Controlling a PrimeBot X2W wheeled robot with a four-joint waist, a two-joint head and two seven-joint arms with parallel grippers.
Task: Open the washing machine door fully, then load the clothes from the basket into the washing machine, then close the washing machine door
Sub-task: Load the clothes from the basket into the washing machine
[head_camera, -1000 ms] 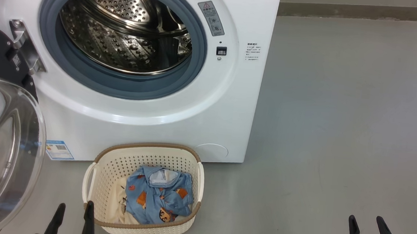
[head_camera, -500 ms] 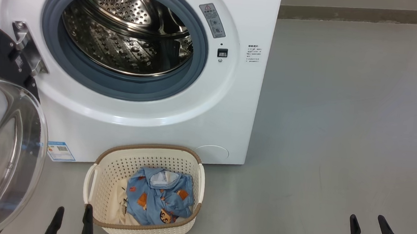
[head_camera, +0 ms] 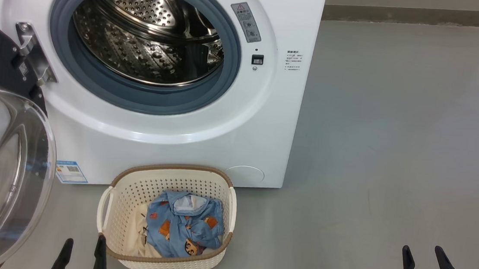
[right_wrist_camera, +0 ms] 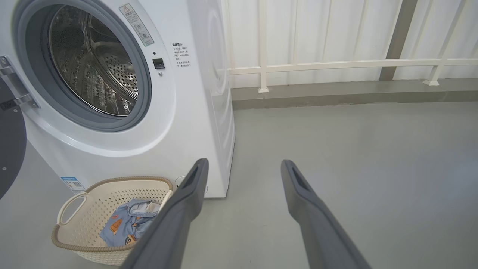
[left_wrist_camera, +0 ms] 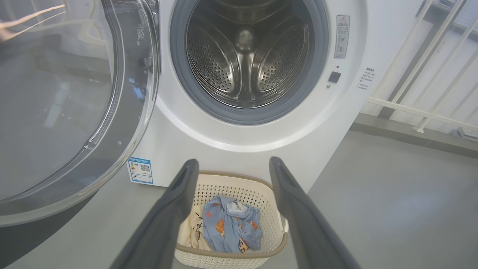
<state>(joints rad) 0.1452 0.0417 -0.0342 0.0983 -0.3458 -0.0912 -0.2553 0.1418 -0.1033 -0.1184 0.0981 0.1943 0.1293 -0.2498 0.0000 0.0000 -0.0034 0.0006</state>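
Past the washing machine (right_wrist_camera: 179, 123), wrist views show a railing (right_wrist_camera: 336, 65); all fingers (left_wrist_camera: 175, 201) spread, empty.

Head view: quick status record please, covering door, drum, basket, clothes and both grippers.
door: washing machine door open, swung out to the left
drum: drum looks empty
basket: basket on the floor before the washing machine
clothes: clothes in the basket, blue printed piece over a cream one
left gripper: left gripper open, empty, by the basket's left side
right gripper: right gripper open, empty, over bare floor
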